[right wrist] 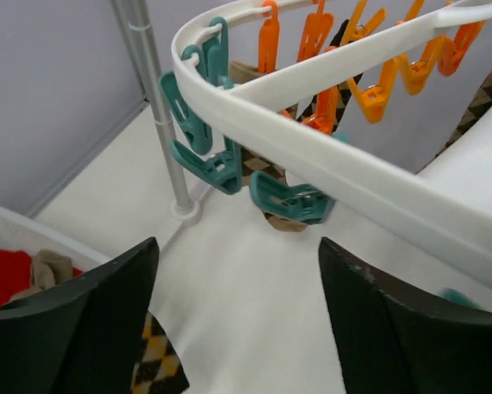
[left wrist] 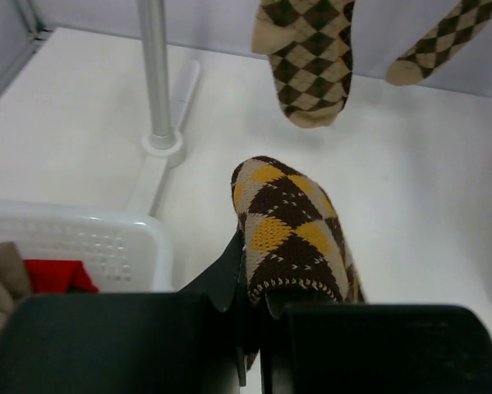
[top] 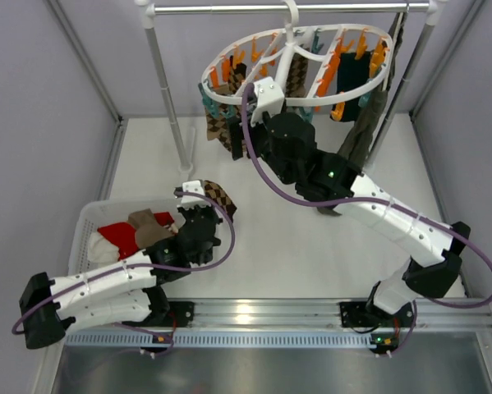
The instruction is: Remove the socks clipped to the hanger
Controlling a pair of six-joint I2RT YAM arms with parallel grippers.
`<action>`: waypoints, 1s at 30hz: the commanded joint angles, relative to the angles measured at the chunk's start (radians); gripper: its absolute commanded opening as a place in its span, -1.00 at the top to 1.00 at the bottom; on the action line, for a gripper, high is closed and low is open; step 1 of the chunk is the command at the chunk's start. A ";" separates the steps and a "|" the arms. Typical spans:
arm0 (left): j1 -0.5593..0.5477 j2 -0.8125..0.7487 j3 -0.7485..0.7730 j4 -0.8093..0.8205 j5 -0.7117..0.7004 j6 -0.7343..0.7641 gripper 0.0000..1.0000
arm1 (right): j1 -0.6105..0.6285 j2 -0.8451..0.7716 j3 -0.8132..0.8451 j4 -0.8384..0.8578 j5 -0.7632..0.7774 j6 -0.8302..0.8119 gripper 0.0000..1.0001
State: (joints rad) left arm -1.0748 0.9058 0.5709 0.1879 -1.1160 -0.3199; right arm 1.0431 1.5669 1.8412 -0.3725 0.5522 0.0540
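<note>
A: What place is this?
B: A robotics lab cell: left arm (top: pixel 106 287) and right arm (top: pixel 393 215) bolted to an aluminium rail (top: pixel 262 310), a white counter (top: pixel 311 254) boxed by plain grey panels (top: pixel 40 90), a hanger (top: pixel 292 51) hung on a metal rack (top: pixel 165 82).

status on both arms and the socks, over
left jaws shut on argyle sock, beside basket. right jaws open, empty, at hanger near rim. more socks hang clipped. nothing blocking.
</note>
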 commanded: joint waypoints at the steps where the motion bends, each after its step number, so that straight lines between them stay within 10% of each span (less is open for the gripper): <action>1: 0.009 -0.022 0.107 -0.290 -0.102 -0.120 1.00 | -0.008 -0.102 -0.078 0.050 -0.064 0.036 -0.56; 4: 0.019 -0.060 0.159 -0.398 -0.149 -0.133 1.00 | -0.009 -0.169 -0.172 0.067 -0.100 0.058 -0.99; 17: 0.548 -0.139 0.365 -0.875 0.077 -0.313 1.00 | -0.006 -0.574 -0.632 0.122 -0.264 0.141 -0.99; 30: 1.195 0.024 0.056 -0.747 0.502 -0.565 1.00 | -0.008 -0.839 -0.910 0.153 -0.284 0.187 -0.99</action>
State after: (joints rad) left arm -0.0101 0.8871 0.6979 -0.6353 -0.8024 -0.8268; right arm 1.0431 0.7834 1.0008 -0.2768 0.2836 0.2153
